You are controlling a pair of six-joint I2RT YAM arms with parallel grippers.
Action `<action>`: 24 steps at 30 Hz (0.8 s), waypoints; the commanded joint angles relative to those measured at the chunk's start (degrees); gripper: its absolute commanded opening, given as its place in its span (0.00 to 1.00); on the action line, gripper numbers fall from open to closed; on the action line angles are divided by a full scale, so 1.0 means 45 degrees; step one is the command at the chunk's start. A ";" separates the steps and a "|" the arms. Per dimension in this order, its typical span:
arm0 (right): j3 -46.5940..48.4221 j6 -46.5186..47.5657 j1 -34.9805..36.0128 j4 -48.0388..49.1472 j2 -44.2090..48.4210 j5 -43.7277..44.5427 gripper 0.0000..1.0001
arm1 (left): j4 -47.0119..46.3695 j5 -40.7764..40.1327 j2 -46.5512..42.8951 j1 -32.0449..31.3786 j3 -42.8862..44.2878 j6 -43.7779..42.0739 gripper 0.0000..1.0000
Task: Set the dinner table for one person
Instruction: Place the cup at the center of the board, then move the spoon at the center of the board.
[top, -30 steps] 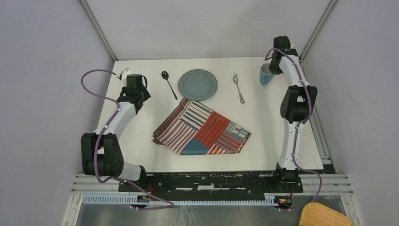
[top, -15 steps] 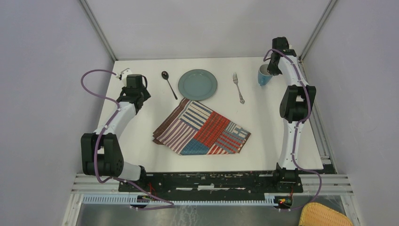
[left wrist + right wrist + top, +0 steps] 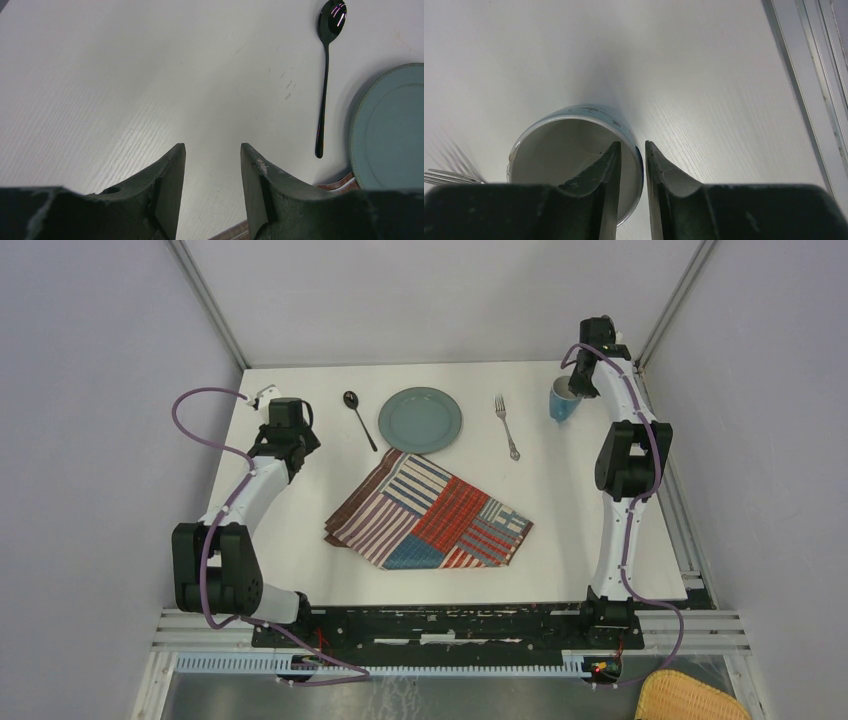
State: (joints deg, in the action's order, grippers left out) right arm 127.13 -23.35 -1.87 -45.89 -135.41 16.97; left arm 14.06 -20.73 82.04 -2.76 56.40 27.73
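White table (image 3: 300, 530) lay under your arms, striped mat (image 3: 430, 512) at its middle, plate (image 3: 420, 420) beyond, left gripper (image 3: 212, 147) spread over bare top, right gripper (image 3: 632, 145) parted astride the rim of the cup (image 3: 569, 145), fork (image 3: 508, 428) and spoon (image 3: 363, 424) flanked the plate.

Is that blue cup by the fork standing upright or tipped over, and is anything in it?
Upright and empty: the blue cup stands on the dinner table, mouth up, its white inside bare.

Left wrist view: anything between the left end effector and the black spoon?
Nothing visible: only bare white tabletop separates the left end effector from the slim black metal spoon; the round teal plate lies beyond.
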 commanded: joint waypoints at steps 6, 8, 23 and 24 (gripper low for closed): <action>0.0004 -0.0196 0.0024 0.0619 0.0932 0.0244 0.36 | -0.0300 -0.0100 -0.0379 -0.0052 0.0240 -0.0475 0.52; -0.0079 -0.0184 0.0015 0.0668 0.1049 0.0252 0.38 | -0.0301 -0.0100 -0.0399 -0.0052 0.0240 -0.0478 0.52; -0.0345 -0.0209 0.0025 0.0741 0.2297 0.0753 0.42 | -0.0294 -0.0122 -0.0569 -0.0065 0.0220 -0.0457 0.53; -0.0427 -0.0234 0.0025 0.0761 0.2497 0.0769 0.42 | -0.0294 -0.0120 -0.0586 -0.0052 0.0220 -0.0458 0.53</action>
State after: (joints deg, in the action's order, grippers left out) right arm 125.78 -23.77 -1.87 -44.40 -130.30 18.35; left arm 14.09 -20.75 81.84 -2.76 56.40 27.73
